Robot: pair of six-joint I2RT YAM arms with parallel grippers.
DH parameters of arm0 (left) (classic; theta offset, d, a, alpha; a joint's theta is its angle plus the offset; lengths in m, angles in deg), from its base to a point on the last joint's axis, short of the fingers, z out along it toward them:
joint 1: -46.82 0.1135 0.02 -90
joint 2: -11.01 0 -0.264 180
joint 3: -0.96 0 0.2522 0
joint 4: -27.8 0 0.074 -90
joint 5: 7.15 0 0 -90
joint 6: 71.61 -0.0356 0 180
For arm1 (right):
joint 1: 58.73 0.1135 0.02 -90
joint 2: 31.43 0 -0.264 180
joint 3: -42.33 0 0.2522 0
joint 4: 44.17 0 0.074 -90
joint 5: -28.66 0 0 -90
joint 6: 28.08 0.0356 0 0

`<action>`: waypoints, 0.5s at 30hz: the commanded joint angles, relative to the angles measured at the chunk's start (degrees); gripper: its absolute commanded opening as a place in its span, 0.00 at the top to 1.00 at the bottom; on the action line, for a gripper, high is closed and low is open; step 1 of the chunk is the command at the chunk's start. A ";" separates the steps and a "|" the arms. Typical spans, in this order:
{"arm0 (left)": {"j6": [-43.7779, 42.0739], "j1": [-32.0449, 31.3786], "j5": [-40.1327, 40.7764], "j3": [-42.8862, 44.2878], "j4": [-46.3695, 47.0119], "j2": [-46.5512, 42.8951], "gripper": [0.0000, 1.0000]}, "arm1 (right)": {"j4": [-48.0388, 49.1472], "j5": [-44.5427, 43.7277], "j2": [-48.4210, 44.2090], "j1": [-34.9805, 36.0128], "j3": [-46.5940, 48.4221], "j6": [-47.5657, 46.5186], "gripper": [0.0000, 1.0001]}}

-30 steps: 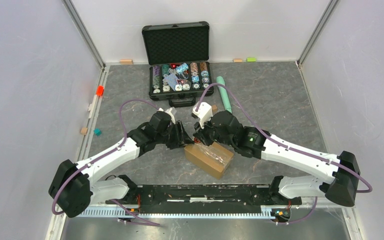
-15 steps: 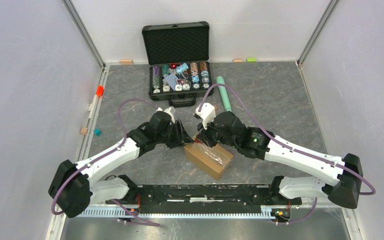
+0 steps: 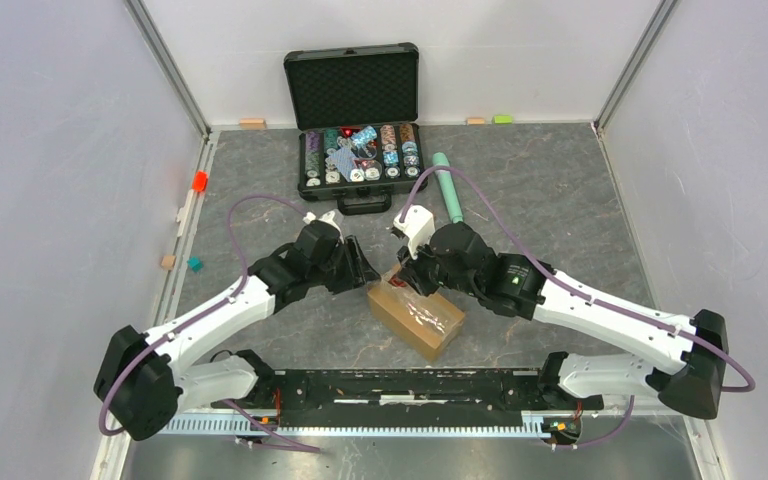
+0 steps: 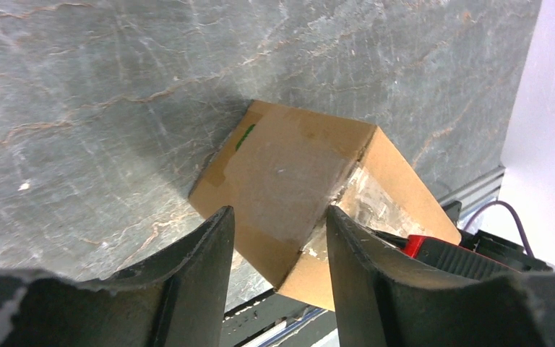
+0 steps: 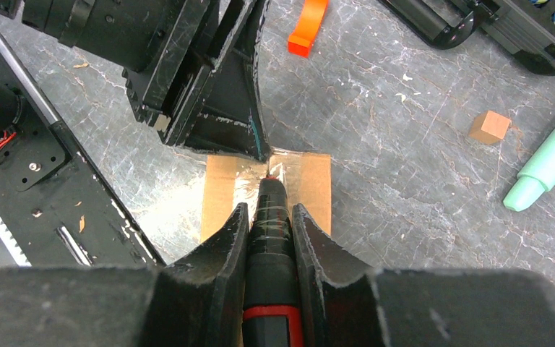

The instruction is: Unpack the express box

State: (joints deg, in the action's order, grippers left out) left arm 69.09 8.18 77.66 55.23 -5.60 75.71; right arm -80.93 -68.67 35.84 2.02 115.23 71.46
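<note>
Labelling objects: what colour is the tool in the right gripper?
Black with a red band; tool clearest in right wrist view.

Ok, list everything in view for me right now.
express box: one, brown, table centre.
poker chip case: one, black, open, far centre.
tube: one, mint green, right of the case.
wooden blocks: four, tan, two by far wall, one left edge, one near tube.
red-orange block: one, left edge.
teal block: one, left edge.
green block: one, far wall.
tool: one, black and red, tip at box tape.
left fingers: black, open, by box end.
right fingers: black, shut on the tool.
</note>
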 commanded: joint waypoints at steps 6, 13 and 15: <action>-1.83 1.55 6.12 8.21 -11.01 -4.39 0.42 | -5.30 -0.63 -2.53 0.33 -0.21 1.97 1.00; 11.11 -1.19 0.91 7.13 3.95 -5.47 0.41 | -0.82 0.24 -4.68 0.33 -3.84 2.81 1.00; 14.35 -2.49 1.13 6.08 10.47 -4.14 0.41 | 0.25 0.63 -5.32 0.33 -4.85 3.08 1.00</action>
State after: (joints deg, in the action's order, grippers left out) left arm 74.16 7.81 80.44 62.03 -8.81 70.64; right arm -81.50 -68.78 32.60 2.02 112.74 73.34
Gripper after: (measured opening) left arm 0.584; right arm 0.274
